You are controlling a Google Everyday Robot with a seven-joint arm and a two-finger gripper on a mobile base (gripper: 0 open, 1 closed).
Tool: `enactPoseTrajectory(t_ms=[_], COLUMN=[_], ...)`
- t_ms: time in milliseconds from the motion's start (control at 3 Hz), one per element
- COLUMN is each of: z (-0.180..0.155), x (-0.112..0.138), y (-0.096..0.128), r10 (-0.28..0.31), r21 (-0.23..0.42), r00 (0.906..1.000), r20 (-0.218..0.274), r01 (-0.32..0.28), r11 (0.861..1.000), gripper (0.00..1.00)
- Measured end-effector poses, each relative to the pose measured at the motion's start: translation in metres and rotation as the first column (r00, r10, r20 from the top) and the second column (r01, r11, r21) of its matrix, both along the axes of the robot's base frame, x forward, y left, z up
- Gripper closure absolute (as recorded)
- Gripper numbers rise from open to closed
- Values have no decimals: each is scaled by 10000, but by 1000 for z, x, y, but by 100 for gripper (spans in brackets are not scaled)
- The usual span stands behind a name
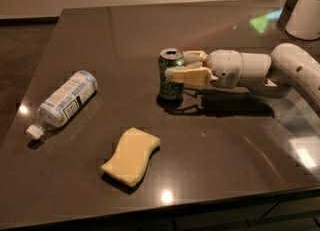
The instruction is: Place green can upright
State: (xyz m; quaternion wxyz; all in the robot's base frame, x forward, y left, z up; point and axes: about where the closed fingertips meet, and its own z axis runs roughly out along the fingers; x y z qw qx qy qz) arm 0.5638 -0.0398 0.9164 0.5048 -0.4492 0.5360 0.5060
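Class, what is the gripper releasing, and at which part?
The gripper is releasing the green can at its upper side wall; the can stands upright on the table.

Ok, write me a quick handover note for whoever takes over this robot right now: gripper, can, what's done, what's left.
Gripper: reaching in from the right, opening around the upper half of the green can.
Green can: upright, opening on top, base on the table, around mid-table.
Done: the can looks upright and set down.
Left: draw the arm back to the right, probably slowly so the can does not tip.
Nearby: plastic bottle lying on its side at the left, yellow sponge nearer the front edge; both well apart from the can.
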Motion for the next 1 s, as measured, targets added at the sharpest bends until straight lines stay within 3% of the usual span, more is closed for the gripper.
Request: enactPoseTrajectory(t_ms=[333, 667, 1000], z=[1, 1, 1], x=[-1, -1, -1], y=[3, 5, 5], r10=[48, 92, 93], r21=[-19, -19, -18], r00=[10000, 10000, 10000], r20=[7, 14, 15], r01=[-48, -92, -93], r11=[10000, 10000, 10000], gripper=[13, 0, 0])
